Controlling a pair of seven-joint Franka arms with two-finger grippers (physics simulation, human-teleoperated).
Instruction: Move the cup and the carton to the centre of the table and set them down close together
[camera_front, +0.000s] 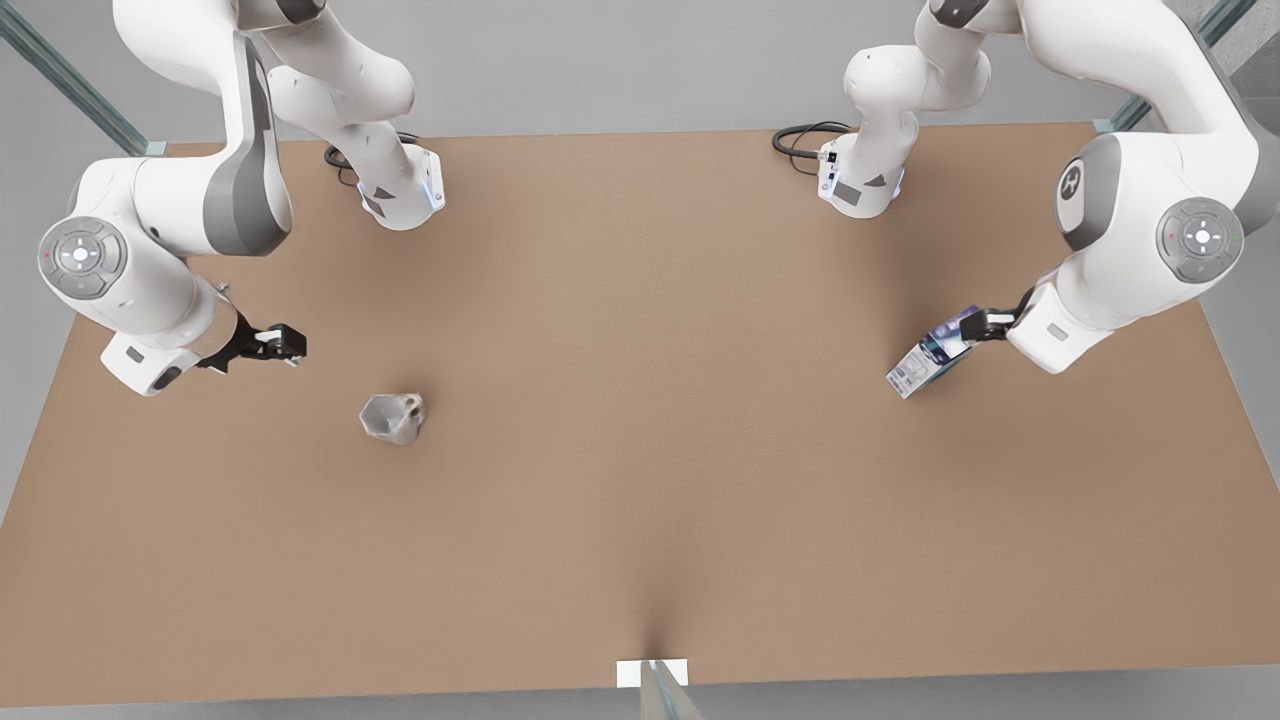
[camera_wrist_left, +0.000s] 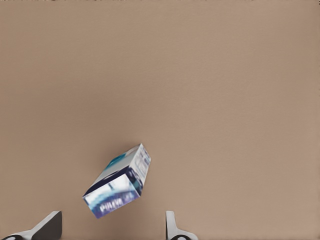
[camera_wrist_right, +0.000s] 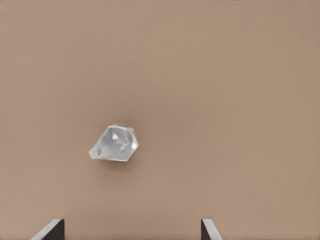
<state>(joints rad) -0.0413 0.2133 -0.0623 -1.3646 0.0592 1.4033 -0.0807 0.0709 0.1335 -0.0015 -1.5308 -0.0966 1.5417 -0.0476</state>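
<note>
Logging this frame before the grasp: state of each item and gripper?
cup: on the table, at the front view's left, not held
carton: on the table at the front view's right, not held
left gripper: open, near the carton
right gripper: open, near the cup

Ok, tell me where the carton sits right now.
The carton lies tilted on the table at the front view's right, just off the left gripper, far from the cup at the front view's left.
</note>
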